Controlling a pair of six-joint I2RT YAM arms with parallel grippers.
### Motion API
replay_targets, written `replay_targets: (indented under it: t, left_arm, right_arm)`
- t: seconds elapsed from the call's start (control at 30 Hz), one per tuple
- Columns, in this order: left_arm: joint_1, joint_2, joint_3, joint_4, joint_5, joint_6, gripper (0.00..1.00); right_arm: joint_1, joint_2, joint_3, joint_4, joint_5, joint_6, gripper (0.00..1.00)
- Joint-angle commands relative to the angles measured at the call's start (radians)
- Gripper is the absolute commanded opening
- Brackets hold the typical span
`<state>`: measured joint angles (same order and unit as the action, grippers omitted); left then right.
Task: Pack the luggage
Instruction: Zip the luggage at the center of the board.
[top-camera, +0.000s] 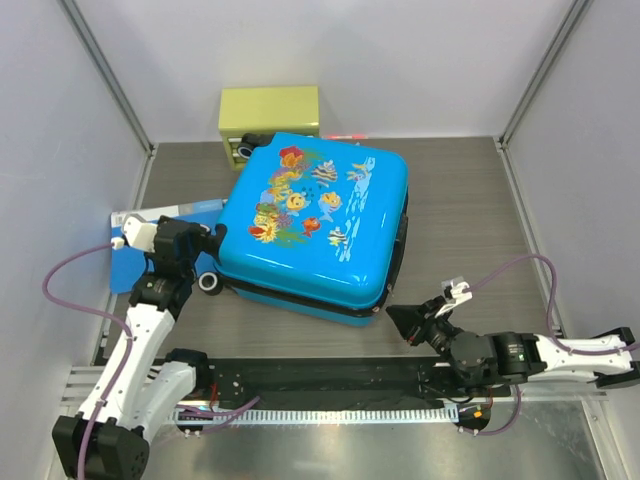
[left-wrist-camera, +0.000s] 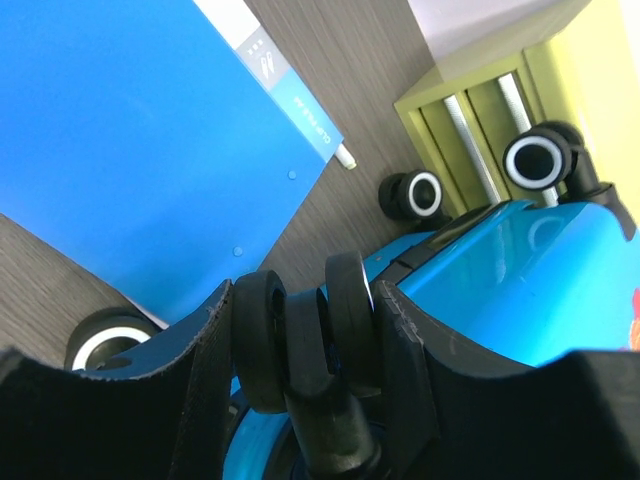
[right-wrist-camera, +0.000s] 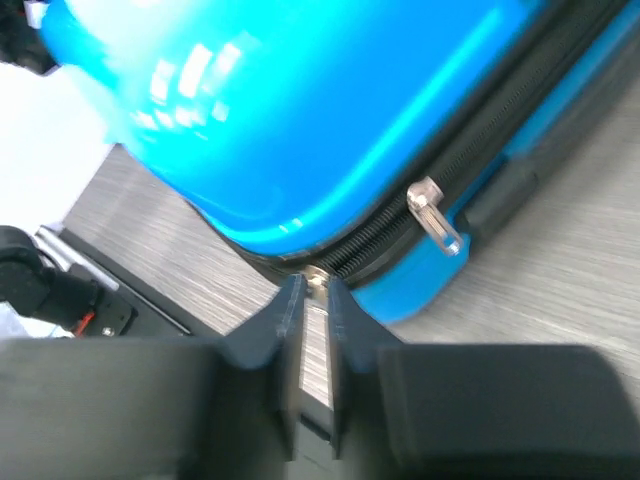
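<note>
Inside left claw (left-wrist-camera: 308, 300): luggage (top-camera: 320, 215) wheel (left-wrist-camera: 262, 340) clamped; right claw (right-wrist-camera: 311, 290) nearly shut at zipper (right-wrist-camera: 385, 238), hold unclear.

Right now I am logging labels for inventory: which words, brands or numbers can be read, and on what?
On the blue folder: one line of white print, too blurred to read.
On the luggage: fish and coral pictures, no words.
On the yellow-green box: no text seen.

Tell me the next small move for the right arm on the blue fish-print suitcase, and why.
Probably close the right gripper on the small silver zipper slider at its tip: the narrow gap leaves the hold uncertain. The left gripper clamps a black twin wheel, bracing the bright-blue hard-shell suitcase.
</note>
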<state>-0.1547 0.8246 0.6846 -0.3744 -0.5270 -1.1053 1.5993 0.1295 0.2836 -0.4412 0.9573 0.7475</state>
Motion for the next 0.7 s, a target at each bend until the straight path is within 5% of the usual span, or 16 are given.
replay_targets:
  t: [0.0, 0.13, 0.3, 0.67]
  left_arm:
    - [0.009, 0.044, 0.044, -0.115, 0.091, 0.216, 0.00]
    - [0.009, 0.083, 0.102, -0.120, 0.104, 0.277, 0.00]
    - [0.010, 0.114, 0.142, -0.112, 0.099, 0.354, 0.00]
    - [0.023, 0.130, 0.151, -0.078, 0.134, 0.389, 0.00]
  right_arm:
    - [-0.001, 0.057, 0.063, 0.084, -0.076, -0.194, 0.28]
    - [0.001, 0.267, 0.118, 0.091, -0.117, -0.217, 0.45]
    - [0.001, 0.534, 0.180, 0.081, -0.023, -0.111, 0.49]
    - [0.001, 0.469, 0.144, 0.102, 0.064, -0.114, 0.57]
